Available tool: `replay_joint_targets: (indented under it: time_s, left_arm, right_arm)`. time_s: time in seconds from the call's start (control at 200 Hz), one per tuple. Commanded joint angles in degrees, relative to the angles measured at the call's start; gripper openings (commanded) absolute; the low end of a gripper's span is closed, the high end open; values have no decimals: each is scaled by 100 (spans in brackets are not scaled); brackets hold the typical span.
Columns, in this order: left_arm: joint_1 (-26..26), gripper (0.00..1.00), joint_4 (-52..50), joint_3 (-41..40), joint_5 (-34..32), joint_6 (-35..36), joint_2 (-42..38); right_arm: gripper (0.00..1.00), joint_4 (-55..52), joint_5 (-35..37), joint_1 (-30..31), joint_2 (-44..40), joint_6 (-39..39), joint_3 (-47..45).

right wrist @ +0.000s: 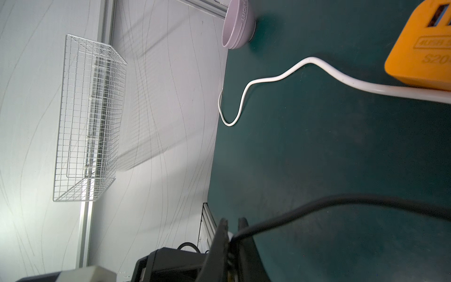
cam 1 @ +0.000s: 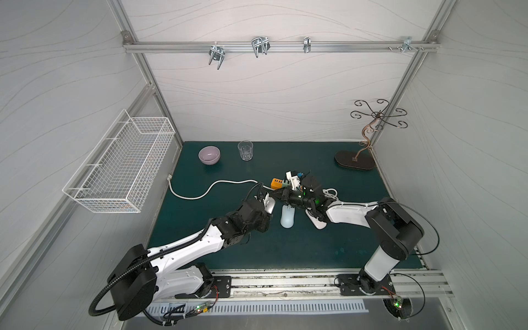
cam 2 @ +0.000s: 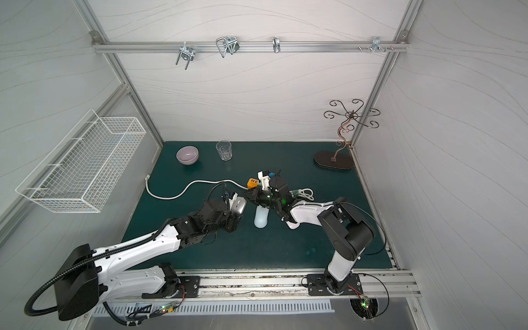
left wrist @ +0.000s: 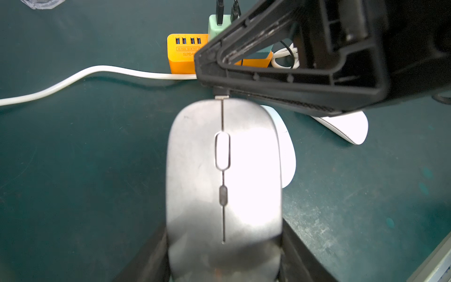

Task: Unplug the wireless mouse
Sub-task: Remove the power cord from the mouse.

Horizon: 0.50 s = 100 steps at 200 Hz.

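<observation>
The wireless mouse [left wrist: 223,171] is being held over the middle of the mat [cam 1: 285,251], just beside a white mouse [cam 1: 287,217]. It is being gripped by its sides in the half-spread jaws of the left gripper [left wrist: 224,227]. The black cable [right wrist: 341,200] at its front is being pinched in the closed jaws of the right gripper [right wrist: 233,223].

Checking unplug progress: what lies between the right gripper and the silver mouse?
In the left wrist view, only the metal tip of the plug spans the short gap between the right gripper and the silver mouse.
</observation>
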Motion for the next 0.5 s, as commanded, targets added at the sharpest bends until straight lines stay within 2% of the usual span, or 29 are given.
replay_joint_targets:
  time_s: [0.0, 0.155, 0.305, 0.495]
  left_arm:
    - [-70, 24, -597, 83, 300, -59, 35]
    - [-85, 25, -785, 46, 828, 341, 87]
    - [-325, 24, -922, 183, 1147, 558, 423]
    - [-420, 24, -1011, 297, 1205, 528, 685]
  right_arm:
    - [0, 514, 425, -93, -28, 68, 217]
    - [0, 325, 292, -110, 40, -46, 449]
    - [0, 60, 139, -133, 107, -218, 673]
    - [0, -302, 56, -177, 125, -450, 812]
